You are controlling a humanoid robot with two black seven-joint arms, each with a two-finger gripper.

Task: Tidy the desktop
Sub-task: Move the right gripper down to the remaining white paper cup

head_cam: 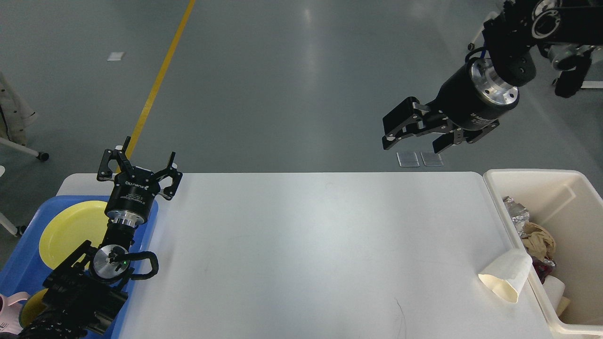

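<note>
Looking at tabletop | crumpled paper cup lies toward 5 o'clock of right pincer, nearer arm | both open, left pincer empty too

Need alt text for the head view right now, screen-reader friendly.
A crushed paper cup lies on the white desktop at its right edge, beside a cream bin of trash. Both pincers are open and empty: left over a blue tray, right raised.
</note>
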